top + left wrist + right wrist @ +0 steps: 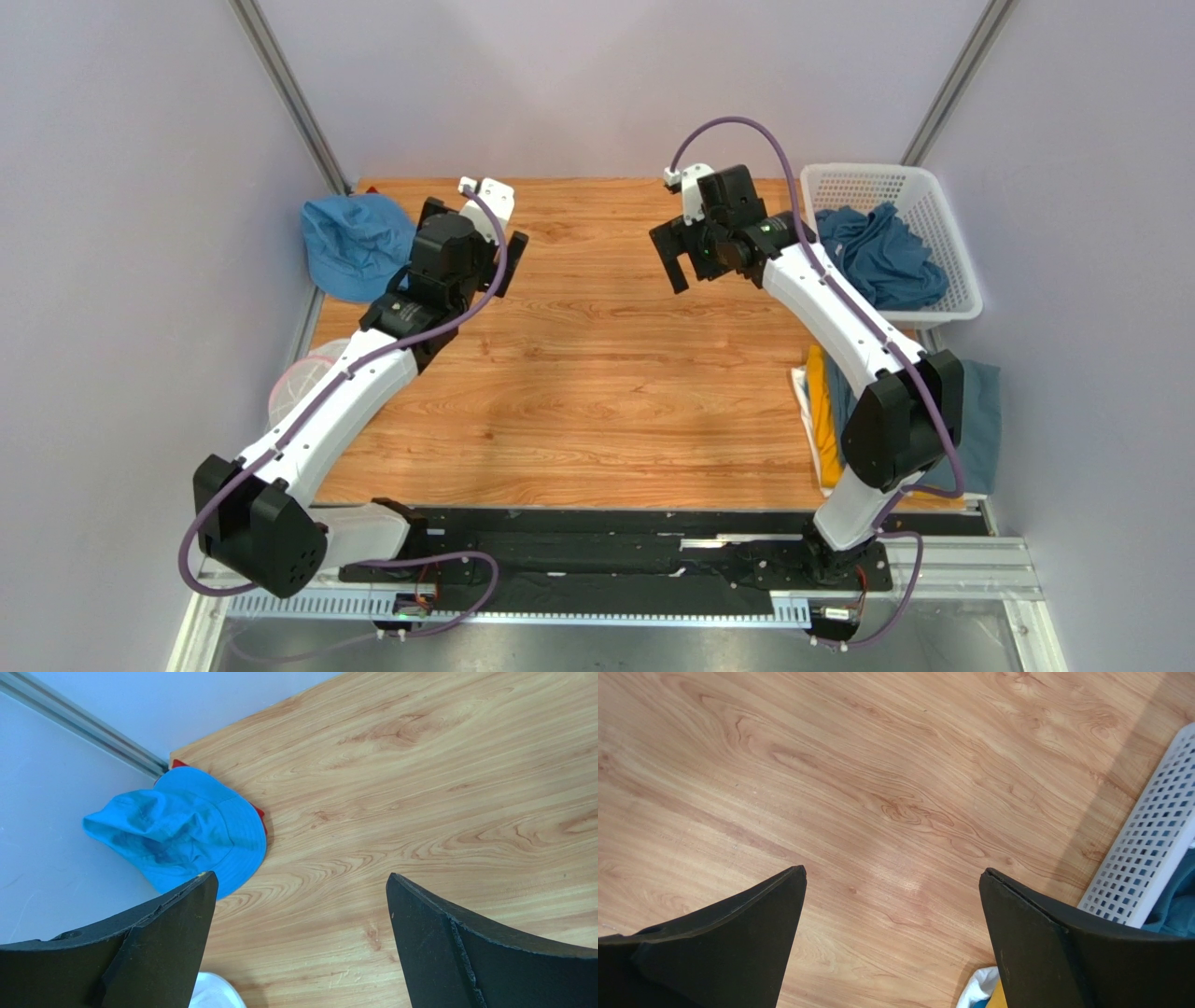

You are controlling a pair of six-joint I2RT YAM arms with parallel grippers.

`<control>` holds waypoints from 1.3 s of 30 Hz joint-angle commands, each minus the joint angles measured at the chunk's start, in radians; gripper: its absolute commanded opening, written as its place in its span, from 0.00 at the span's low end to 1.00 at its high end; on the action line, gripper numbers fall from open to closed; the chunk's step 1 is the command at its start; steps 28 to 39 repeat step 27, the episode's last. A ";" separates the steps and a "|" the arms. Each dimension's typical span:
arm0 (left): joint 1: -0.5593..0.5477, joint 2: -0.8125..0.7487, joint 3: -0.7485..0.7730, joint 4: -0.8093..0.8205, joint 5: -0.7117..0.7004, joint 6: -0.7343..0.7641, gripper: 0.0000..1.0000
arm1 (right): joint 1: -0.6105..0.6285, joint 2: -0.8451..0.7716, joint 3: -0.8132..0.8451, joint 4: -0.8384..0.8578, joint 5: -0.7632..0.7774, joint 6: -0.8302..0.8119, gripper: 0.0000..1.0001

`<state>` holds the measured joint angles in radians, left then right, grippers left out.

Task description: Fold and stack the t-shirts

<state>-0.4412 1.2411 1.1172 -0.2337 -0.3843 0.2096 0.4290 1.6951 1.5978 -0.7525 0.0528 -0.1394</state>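
Note:
Several dark slate-blue t-shirts (881,259) lie crumpled in the white basket (937,196) at the back right; an edge of them (1178,906) shows in the right wrist view. At the table's right edge lies a pile of t-shirts, with a mustard-yellow one (817,409), a white edge (980,985) and a dark slate one (982,420) showing. My right gripper (679,259) (893,870) hangs open over bare wood, left of the basket. My left gripper (502,259) (300,876) is open over bare wood at the back left. Neither holds anything.
A bright blue hat (351,245) (182,829) sits in the back left corner on something red. A round white mesh pouch (302,385) (214,992) lies at the left edge under my left arm. Grey walls close in the table (603,406).

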 commanded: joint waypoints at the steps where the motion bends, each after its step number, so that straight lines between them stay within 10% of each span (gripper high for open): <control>1: 0.007 0.012 0.012 0.066 -0.025 -0.030 0.99 | -0.007 -0.072 -0.024 0.100 0.050 0.026 1.00; 39: 0.009 0.001 -0.007 0.076 -0.021 -0.022 0.99 | -0.006 -0.152 -0.111 0.156 0.087 0.009 1.00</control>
